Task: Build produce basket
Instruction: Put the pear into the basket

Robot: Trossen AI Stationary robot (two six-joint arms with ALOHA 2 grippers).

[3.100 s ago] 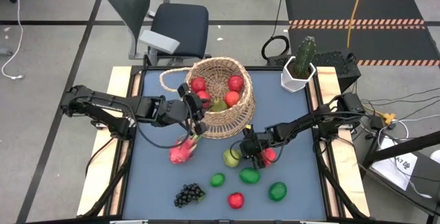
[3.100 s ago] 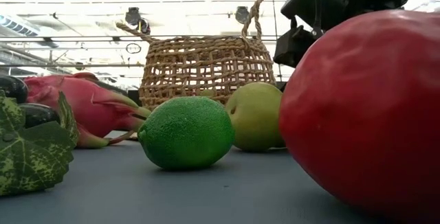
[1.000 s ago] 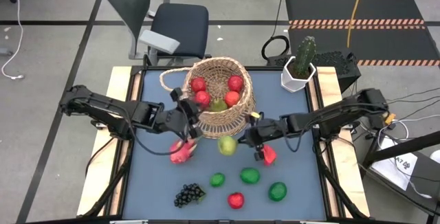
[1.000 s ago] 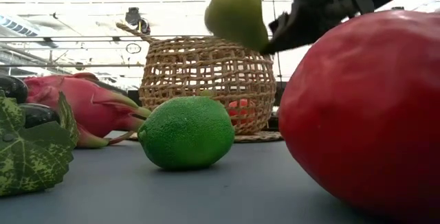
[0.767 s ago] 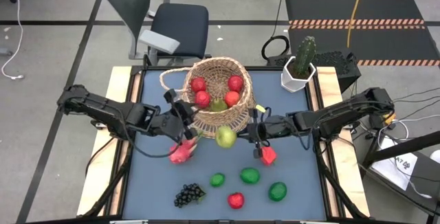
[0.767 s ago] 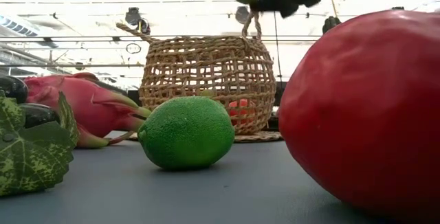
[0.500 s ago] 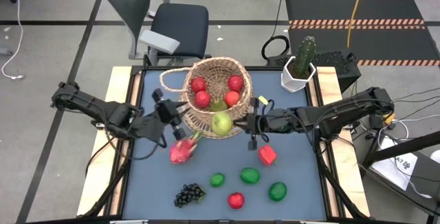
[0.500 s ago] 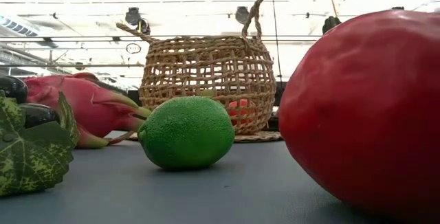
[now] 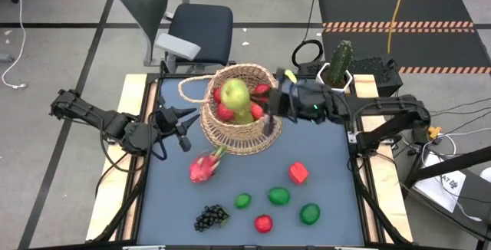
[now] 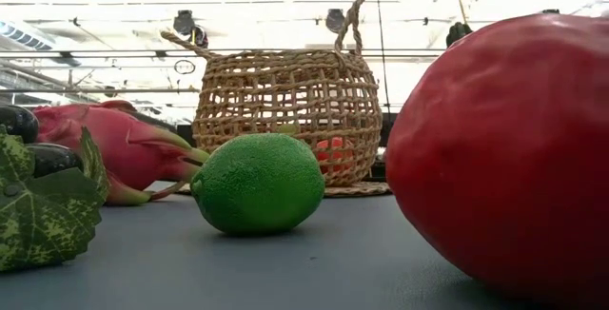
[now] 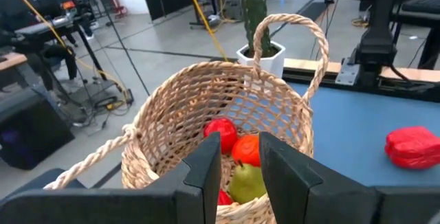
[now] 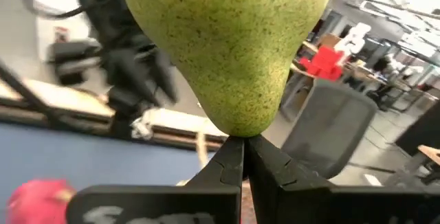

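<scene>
The woven tan basket (image 9: 261, 139) stands at the table's far middle with red apples and a green fruit inside; it also shows in the low view (image 10: 285, 110) and the left wrist view (image 11: 206, 107). My right gripper (image 9: 255, 104) is above the basket's opening, shut on a green pear (image 9: 236, 97). My left gripper (image 9: 187, 125) is open and empty just left of the basket, pointing at it. A dragon fruit (image 9: 203, 167), a red fruit (image 9: 298, 172), limes (image 9: 278, 196), a red apple (image 9: 263, 223) and grapes (image 9: 210, 218) lie on the table. My right gripper pinches the pear's narrow end (image 12: 237, 131) between its two fingers (image 12: 227, 165). The fingers come roughly level from the table's right side. The pear sticks out beyond the fingertips with its wide end away from them, lifted clear above the basket's opening.
A white pot with a cactus (image 9: 334, 74) stands at the far right corner. In the low view a lime (image 10: 258, 184) and a big red fruit (image 10: 504, 148) sit close to the camera, and a grape leaf (image 10: 38, 205) at the left. An office chair stands beyond the far edge.
My right gripper has risen with the pear and carried it toward the table's far edge and leftward, from beside the basket to over its opening. My left gripper has drawn back from the basket toward the table's left edge.
</scene>
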